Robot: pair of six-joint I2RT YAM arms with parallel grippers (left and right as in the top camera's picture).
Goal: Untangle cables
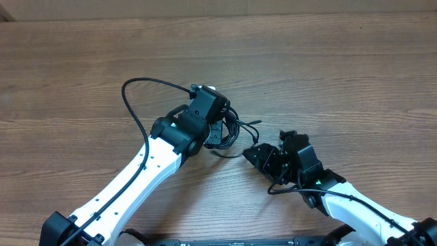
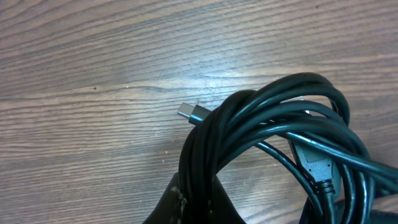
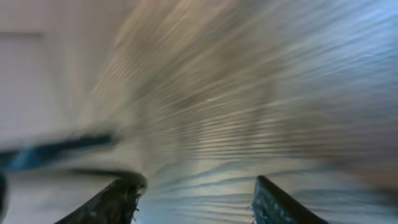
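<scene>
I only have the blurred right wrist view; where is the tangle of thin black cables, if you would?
Observer: The tangle of thin black cables is bunched in the left pincer, which is shut on it.
Operator: Is any plug exposed?
Observer: One small silvery plug tip pokes out of the bundle.
Operator: How near is my pincer?
Observer: The right pincer sits close beside the tangle, on its right.

brown wood-grain table (image 1: 341,61) under soft light.
</scene>
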